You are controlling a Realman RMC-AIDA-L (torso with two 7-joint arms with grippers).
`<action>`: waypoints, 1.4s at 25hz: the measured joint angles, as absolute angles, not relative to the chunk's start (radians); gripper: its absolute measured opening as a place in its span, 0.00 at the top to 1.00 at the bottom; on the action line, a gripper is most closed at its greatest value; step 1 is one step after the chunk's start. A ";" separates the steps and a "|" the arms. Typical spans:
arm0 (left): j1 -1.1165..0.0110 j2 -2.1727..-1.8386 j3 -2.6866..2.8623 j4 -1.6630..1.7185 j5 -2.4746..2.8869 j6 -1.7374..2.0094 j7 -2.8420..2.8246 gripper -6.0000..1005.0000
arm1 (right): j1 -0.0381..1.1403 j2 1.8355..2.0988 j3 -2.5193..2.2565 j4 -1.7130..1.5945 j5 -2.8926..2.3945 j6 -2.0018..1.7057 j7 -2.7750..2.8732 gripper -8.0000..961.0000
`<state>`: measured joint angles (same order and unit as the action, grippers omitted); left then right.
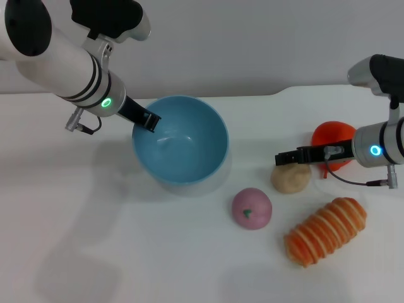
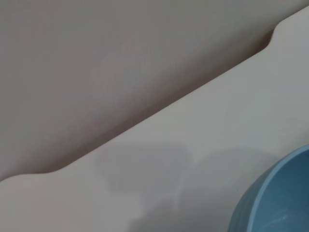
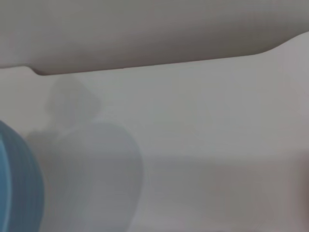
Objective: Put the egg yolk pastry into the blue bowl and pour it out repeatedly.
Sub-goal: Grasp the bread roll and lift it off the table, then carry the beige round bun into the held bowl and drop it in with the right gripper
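Head view only: left tool (image 1: pixel 150 121) pinching blue bowl (image 1: pixel 189 158) rim; right tool (image 1: pixel 282 158) state unclear.

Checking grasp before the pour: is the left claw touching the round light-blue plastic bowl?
Touching. The head view shows the left claw clamped on the round light-blue plastic bowl at its rim, with no gap.

left arm (image 1: pixel 60 60): white tube, black joint caps, dark wrist bands, green ring light, grey plug with black cable behind black left gripper (image 1: pixel 150 120) | right arm (image 1: pixel 382 144): white-grey, blue ring light, black cable looping under black right gripper (image 1: pixel 281 158)
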<state>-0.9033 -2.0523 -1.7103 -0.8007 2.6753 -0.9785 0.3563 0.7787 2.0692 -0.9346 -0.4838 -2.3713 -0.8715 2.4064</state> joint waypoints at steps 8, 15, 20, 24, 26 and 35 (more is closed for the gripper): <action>-0.904 -2.054 -1.710 -0.801 2.685 -0.968 0.367 0.99 | 0.770 2.066 -0.937 -0.482 -2.372 -0.881 2.409 0.36; -0.911 -2.055 -1.713 -0.793 2.697 -0.968 0.367 0.99 | 0.760 2.066 -0.937 -0.488 -2.375 -0.877 2.379 0.38; -0.919 -2.056 -1.718 -0.791 2.694 -0.982 0.367 0.99 | 0.756 2.068 -0.939 -0.533 -2.371 -0.905 2.359 0.62; -0.921 -2.056 -1.718 -0.791 2.694 -0.987 0.365 0.99 | 0.754 2.070 -0.948 -0.592 -2.369 -0.955 2.348 0.74; -0.921 -2.056 -1.718 -0.791 2.694 -0.988 0.364 0.99 | 0.754 2.070 -0.952 -0.617 -2.364 -0.974 2.345 0.80; -0.922 -2.056 -1.717 -0.789 2.692 -0.988 0.360 0.99 | 0.740 2.070 -0.994 -0.819 -2.134 -1.181 2.228 0.87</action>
